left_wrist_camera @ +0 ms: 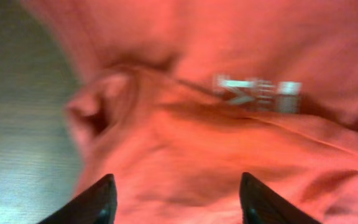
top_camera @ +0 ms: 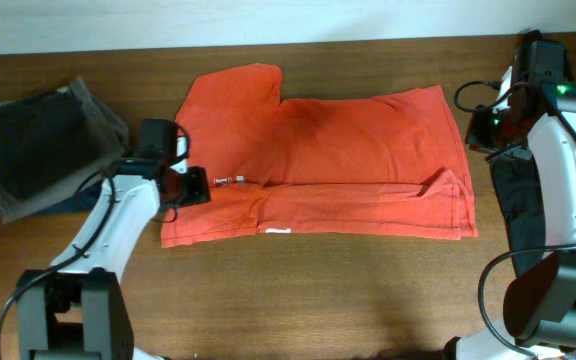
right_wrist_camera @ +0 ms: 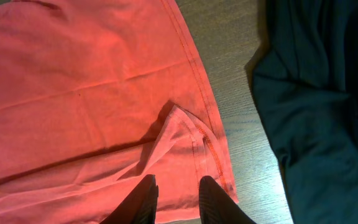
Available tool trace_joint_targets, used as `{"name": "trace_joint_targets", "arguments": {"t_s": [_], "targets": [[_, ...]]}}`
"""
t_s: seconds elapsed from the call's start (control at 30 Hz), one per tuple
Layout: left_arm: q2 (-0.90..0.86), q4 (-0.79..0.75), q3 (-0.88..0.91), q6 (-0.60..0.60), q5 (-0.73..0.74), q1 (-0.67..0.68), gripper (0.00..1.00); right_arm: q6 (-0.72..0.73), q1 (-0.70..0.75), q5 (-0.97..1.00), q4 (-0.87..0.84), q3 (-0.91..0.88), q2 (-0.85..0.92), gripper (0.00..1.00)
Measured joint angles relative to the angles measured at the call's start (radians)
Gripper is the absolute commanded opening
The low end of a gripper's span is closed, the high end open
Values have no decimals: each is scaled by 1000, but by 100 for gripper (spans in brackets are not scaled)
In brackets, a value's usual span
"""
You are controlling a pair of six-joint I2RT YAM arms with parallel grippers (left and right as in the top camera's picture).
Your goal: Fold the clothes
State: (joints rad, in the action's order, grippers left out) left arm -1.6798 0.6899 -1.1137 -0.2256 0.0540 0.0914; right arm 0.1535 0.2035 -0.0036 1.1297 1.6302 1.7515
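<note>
On the bench (top_camera: 318, 300), T-shirt (top_camera: 348, 140) lies half-folded lengthwise; left pincer (left_wrist_camera: 177, 177) open over sleeve end, right pincer (right_wrist_camera: 178, 179) slightly parted, empty, by hem. Next, I judge: regrip, fold crosswise.

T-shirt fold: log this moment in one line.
T-shirt: spread, partly folded | left gripper: open, over its left edge | right gripper: open, over turned-up hem corner | black garment: beside it, limp

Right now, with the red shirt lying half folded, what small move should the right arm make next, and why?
Probably lower the right gripper onto the turned-up flap at the hem corner of the red T-shirt and pinch it. Its jaws hang parted over that flap, holding nothing, and the flap breaks the flat fold.
</note>
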Motion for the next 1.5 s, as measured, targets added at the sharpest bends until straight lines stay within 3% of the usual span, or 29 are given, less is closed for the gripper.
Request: {"name": "trace_joint_targets", "arguments": {"t_s": [0.3,0.47,0.83,1.0,1.27,1.4,1.5], "targets": [[0,10,-5,72,29,182,59,0,0,-47,98,-7,0,27],[0,-4,-5,77,29,242,59,-1,0,-63,93,-96,0,27],[-92,-67,-5,81,29,296,59,0,0,-122,-186,-504,4,30],[-115,-105,-5,84,34,296,59,-2,0,-130,-289,-579,4,31],[-149,-122,-5,84,41,296,59,-3,0,-130,-305,-612,4,31],[-163,-119,-5,85,45,296,52,-3,0,-130,-305,-612,4,31],[-163,-120,-5,87,46,296,34,-3,0,-130,-308,-612,4,31]]}}
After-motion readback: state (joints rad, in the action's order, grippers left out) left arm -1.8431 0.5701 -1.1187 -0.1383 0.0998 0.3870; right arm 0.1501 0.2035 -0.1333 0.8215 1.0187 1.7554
